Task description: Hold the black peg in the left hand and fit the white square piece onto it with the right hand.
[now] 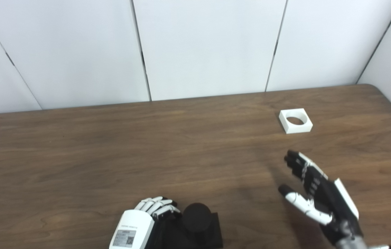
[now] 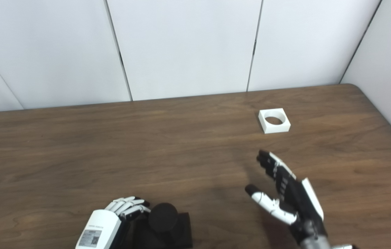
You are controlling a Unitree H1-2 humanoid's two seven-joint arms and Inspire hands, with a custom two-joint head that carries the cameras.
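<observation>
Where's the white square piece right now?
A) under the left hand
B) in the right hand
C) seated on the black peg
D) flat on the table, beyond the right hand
D: the white square piece lies alone on the table, clear of the open right hand and far from the black peg.

Twin head views over table (image 1: 77,145)

I count one round black peg on its square black base (image 1: 197,221), one white square piece with a round hole (image 1: 295,120), one brown wooden worktop (image 1: 112,155), and my two hands.
</observation>
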